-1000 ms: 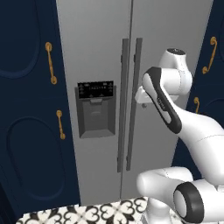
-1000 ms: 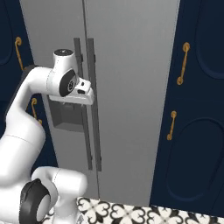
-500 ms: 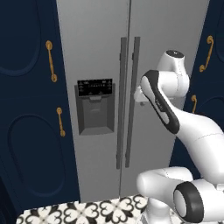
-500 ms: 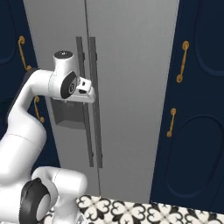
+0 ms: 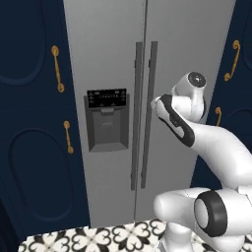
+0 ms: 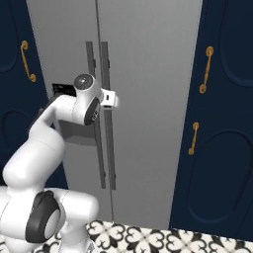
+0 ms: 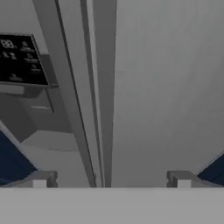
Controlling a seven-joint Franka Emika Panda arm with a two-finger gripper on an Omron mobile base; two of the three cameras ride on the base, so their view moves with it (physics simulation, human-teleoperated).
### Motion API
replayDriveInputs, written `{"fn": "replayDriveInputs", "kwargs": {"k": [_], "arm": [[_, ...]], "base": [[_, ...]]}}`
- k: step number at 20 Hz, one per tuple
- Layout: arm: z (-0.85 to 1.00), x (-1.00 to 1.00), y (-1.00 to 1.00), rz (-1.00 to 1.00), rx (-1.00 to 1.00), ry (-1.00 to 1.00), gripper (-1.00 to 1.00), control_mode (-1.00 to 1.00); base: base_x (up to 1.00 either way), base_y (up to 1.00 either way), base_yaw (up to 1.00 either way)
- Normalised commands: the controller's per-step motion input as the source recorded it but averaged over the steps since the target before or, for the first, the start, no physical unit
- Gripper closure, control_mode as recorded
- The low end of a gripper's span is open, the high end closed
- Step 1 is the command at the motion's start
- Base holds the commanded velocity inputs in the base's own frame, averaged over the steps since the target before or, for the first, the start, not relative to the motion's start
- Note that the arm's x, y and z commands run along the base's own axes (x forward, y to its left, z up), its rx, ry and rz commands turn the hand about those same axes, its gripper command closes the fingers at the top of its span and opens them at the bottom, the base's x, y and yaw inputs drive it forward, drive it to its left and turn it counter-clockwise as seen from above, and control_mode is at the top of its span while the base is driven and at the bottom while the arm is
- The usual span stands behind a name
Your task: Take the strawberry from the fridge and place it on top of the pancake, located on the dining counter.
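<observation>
In the left base view, the fridge (image 5: 118, 59) stands with both grey doors shut, between navy cabinets (image 5: 29, 147) that carry gold handles (image 5: 58, 69). Its two long vertical handles (image 5: 144, 113) run side by side along the seam between the doors, and the black dispenser panel (image 5: 107, 118) sits in the left door. The white arm (image 5: 197, 128) rises from the lower right and reaches toward the right door, its hand close to the right-hand handle. A patterned black-and-white tile floor (image 5: 98, 238) shows at the bottom.

In the right base view, the arm (image 6: 54, 128) comes up from the lower left, and the hand's white end (image 6: 111, 98) lies just at the fridge handles (image 6: 101, 118). Whether it touches them cannot be told. Navy cabinets with gold handles (image 6: 205, 69) fill the right side.

In the hand view, the pincer (image 7: 111, 179) is released, its two finger tips (image 7: 41, 179) spread wide and grasping nothing. The handles (image 7: 94, 87) run up between them, near the left of centre, with the dispenser panel (image 7: 22, 59) at the upper left. The doors are closed, so the strawberry cannot be seen.
</observation>
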Motion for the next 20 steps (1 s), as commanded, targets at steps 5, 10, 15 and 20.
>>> {"fn": "replayDriveInputs", "kwargs": {"k": [5, 10, 15, 20], "arm": [[0.08, 0.42, 0.00, -0.16, 0.00, -0.21, -1.00, -1.00], [0.12, 0.33, 0.03, -0.10, 0.00, -0.01, -1.00, -1.00], [0.28, 0.00, 0.05, 0.10, 0.01, 0.00, -1.00, -1.00], [0.18, 0.22, 0.01, 0.00, 0.00, 0.00, -1.00, -1.00]], "base": [[0.00, 0.00, 0.00], [0.00, 0.00, 0.00], [0.00, 0.00, 0.00], [0.00, 0.00, 0.00]]}}
